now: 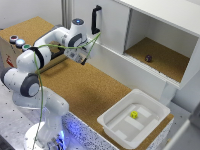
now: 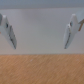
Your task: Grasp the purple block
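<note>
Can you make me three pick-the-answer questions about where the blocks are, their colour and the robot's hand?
1. Where is the purple block?
A. in the open cabinet
B. in the white tray
C. in the hand

2. What colour is the block in the white tray?
A. red
B. yellow-green
C. blue

3. What is the hand doing?
A. squeezing a block
B. holding a cup
C. open, holding nothing

Answers: 1 A, it lies on the cabinet floor. 2 B, the yellow-green block sits there. 3 C, the wrist view shows fingers spread, nothing between.

I see the tiny dark purple, almost maroon cube-like block (image 1: 148, 58) resting on the cork floor of the open white cabinet compartment, well apart from my fingers.
</note>
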Robot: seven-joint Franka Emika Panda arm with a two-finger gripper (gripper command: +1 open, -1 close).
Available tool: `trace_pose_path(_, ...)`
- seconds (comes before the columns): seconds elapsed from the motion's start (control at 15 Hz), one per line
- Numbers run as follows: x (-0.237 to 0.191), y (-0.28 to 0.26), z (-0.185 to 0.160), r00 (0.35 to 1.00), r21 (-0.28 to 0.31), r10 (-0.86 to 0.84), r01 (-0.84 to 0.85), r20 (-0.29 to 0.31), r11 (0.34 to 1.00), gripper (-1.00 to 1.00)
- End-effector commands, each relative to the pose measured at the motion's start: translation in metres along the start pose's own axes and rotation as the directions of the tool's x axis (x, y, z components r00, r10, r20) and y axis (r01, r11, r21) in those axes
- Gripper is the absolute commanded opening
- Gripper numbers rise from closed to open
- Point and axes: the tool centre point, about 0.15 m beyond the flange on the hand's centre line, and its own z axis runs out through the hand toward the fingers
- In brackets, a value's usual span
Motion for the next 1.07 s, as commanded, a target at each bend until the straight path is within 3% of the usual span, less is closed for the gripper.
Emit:
trace_pose_path(0.0, 0.041, 0.088, -0.032, 0.992, 0.022, -0.097, 0.099, -0.083, 0.995, 1.00)
trace_pose_path(0.13, 0.055, 0.128, -0.024, 0.989, 0.101, -0.106, 0.117, -0.101, 0.988, 1.00)
trace_pose_path(0.2, 0.060, 0.144, -0.020, 0.986, 0.092, -0.122, 0.133, -0.117, 0.987, 1.00)
trace_pose_path(0.33, 0.071, 0.181, -0.023, 0.982, 0.135, -0.119, 0.139, -0.146, 0.981, 1.00)
trace_pose_path(0.47, 0.084, 0.203, -0.030, 0.979, 0.120, -0.124, 0.145, -0.164, 0.982, 1.00)
trace_pose_path(0.87, 0.165, 0.243, -0.039, 0.966, 0.000, -0.099, 0.102, -0.239, 0.995, 1.00)
trace_pose_path(1.0, 0.186, 0.258, -0.035, 0.967, 0.004, -0.035, 0.038, -0.252, 0.999, 1.00)
